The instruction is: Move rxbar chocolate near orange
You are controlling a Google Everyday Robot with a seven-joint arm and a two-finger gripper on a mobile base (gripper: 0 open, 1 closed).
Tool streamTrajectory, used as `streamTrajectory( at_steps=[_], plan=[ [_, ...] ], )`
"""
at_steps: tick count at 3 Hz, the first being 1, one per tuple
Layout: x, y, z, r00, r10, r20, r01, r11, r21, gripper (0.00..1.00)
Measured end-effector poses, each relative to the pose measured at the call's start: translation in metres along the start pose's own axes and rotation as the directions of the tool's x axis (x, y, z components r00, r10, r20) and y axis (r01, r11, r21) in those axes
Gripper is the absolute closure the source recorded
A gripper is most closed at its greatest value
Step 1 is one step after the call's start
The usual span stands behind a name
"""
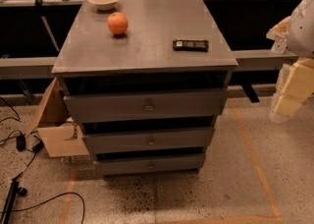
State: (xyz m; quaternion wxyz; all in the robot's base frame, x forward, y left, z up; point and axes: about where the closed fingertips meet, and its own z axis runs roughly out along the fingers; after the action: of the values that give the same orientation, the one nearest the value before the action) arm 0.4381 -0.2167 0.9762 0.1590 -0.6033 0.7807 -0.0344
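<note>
The rxbar chocolate [190,45] is a slim black bar lying flat near the right front of the grey cabinet top [157,21]. The orange [117,23] sits left of centre on the same top, well apart from the bar. My gripper [288,101], cream-coloured below a white arm, hangs at the right edge of the view. It is off the cabinet, to the right of the bar and higher than the top, and it holds nothing that I can see.
A shallow white bowl [104,0] stands at the back left of the top, behind the orange. The cabinet has three drawers [147,105], slightly pulled out. A cardboard box [54,125] and cables [19,144] lie on the floor at left.
</note>
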Motion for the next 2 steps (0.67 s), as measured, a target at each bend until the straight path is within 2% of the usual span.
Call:
streamTrajectory(
  at_steps=[1, 2],
  plan=[
    [0.000, -0.001, 0.000, 1.000, -0.001, 0.002, 0.001, 1.0000, 0.003, 0.00],
    [0.000, -0.016, 0.008, 0.999, 0.005, 0.054, -0.004, 1.0000, -0.008, 0.00]
  ],
)
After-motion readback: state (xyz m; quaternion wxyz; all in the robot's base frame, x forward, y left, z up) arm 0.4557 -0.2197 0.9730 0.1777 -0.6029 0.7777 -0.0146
